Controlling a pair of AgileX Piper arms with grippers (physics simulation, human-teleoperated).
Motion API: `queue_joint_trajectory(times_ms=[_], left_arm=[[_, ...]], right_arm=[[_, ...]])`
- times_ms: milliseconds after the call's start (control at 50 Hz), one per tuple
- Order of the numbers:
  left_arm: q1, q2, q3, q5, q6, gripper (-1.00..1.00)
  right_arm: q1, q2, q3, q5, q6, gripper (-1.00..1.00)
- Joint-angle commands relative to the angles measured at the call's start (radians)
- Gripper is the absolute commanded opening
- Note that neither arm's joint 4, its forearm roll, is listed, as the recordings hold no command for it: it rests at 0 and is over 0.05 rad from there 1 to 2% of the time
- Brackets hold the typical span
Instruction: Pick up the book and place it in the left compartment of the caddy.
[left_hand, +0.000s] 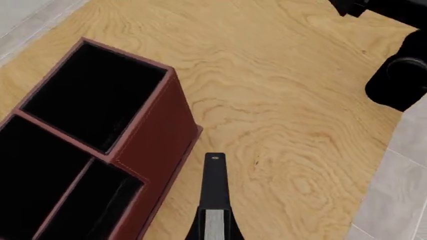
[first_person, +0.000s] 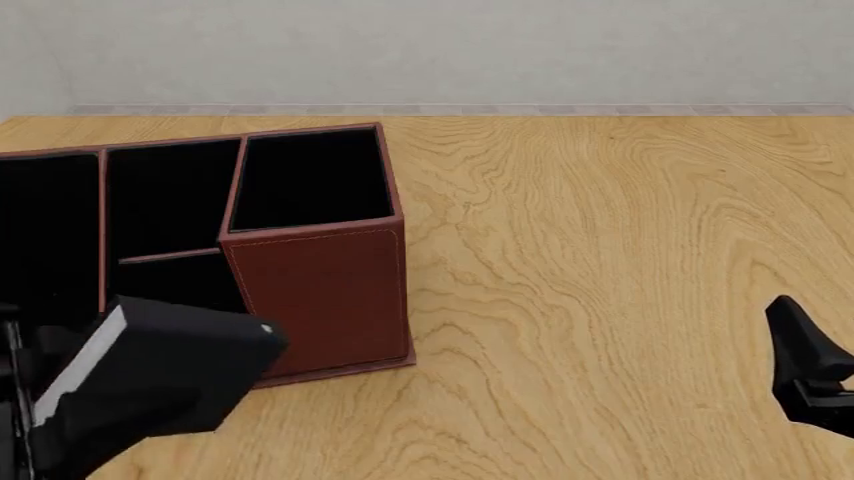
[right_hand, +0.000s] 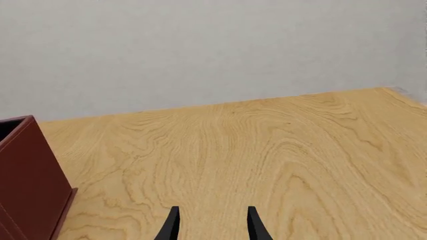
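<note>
The black book (first_person: 167, 375), pale page edge (first_person: 78, 372) facing left, hangs tilted above the table in front of the caddy's near side. My left gripper (first_person: 16, 400) is shut on it and mostly out of frame. The left wrist view shows the book (left_hand: 214, 185) edge-on between the fingers. The reddish-brown caddy (first_person: 318, 290) stands at the left. Its long left compartment (first_person: 47, 230) lies at the far left edge, beyond the book. My right gripper (first_person: 807, 375) is open and empty at the near right, with fingers apart in the right wrist view (right_hand: 213, 227).
The caddy's tall square bay (first_person: 314, 180) is its right corner, and the divided bay (first_person: 167, 215) sits between it and the left compartment. A black arm part (left_hand: 399, 75) shows at the table edge. The grey wall (first_person: 427, 50) runs behind the table.
</note>
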Motion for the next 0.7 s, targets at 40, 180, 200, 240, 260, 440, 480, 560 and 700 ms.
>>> queue_joint_trajectory(times_ms=[40, 180, 200, 240, 260, 440, 480, 560, 700], left_arm=[[-0.006, -0.077, -0.169, 0.001, -0.049, -1.00], [0.227, -0.111, -0.270, 0.008, 0.048, -1.00], [0.229, -0.088, -0.268, 0.020, 0.040, -1.00], [0.272, -0.105, -0.287, 0.012, 0.068, -1.00], [0.315, -0.108, -0.283, 0.013, 0.091, -1.00], [0.464, -0.182, -0.388, -0.011, 0.076, -1.00], [0.534, -0.173, -0.401, -0.014, 0.058, -1.00], [0.813, -0.144, -0.380, -0.072, 0.041, -1.00], [0.901, -0.121, -0.381, -0.092, -0.018, -1.00]], right_arm=[[0.000, 0.002, 0.000, -0.002, -0.003, 1.00], [0.004, 0.008, 0.000, -0.002, -0.005, 1.00], [0.004, 0.011, 0.000, -0.005, -0.005, 1.00], [0.004, 0.014, 0.000, -0.007, -0.004, 1.00], [0.004, 0.015, 0.000, -0.007, -0.003, 1.00], [0.005, 0.022, 0.000, -0.010, -0.002, 1.00], [0.005, 0.030, 0.000, -0.016, 0.001, 1.00], [0.005, 0.038, 0.000, -0.022, 0.005, 1.00], [0.004, 0.043, 0.000, -0.027, 0.007, 1.00]])
